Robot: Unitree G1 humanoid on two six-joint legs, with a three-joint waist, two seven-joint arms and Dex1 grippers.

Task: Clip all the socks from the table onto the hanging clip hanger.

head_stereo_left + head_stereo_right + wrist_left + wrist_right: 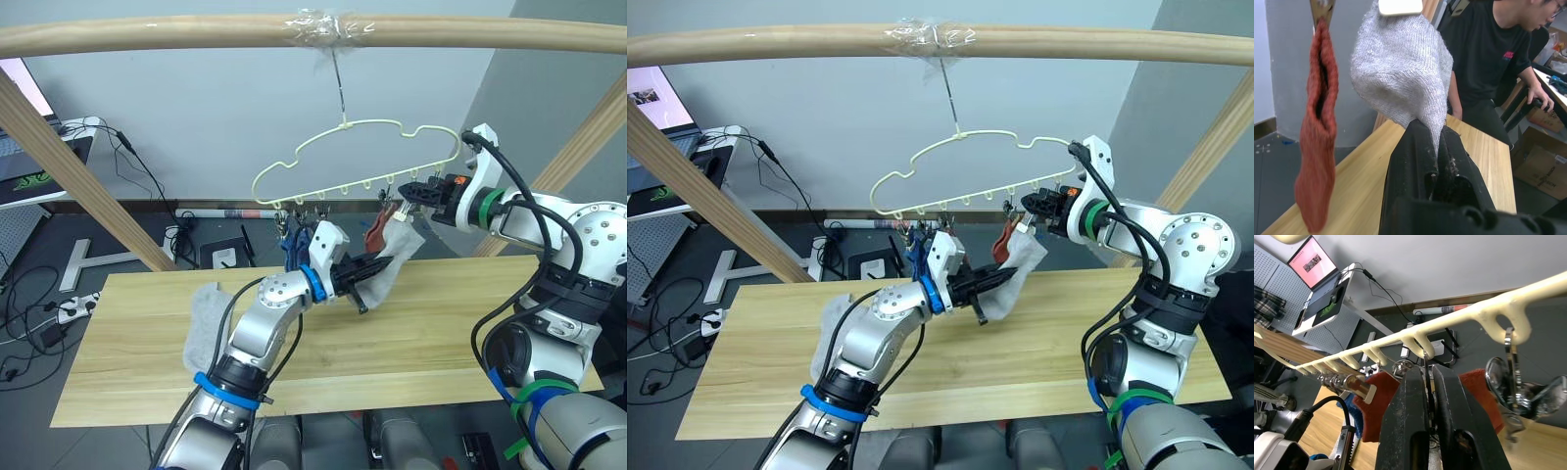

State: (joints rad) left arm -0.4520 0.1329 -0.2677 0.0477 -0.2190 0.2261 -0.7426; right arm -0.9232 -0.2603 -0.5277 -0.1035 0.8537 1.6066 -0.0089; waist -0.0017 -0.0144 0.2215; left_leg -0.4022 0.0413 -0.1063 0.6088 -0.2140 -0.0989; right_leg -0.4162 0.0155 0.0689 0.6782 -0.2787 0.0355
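Holding the limp grey sock (394, 257) by its lower end in pinched left gripper (361, 284) jaws, top at the clip hanger (353, 162), while right gripper (409, 193) seemingly squeezes a clip (1426, 363); soft knit sags, so grip near the cuff.

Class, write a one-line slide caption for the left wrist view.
Left gripper pinches a hanging grey sock beside a clipped rust red sock.
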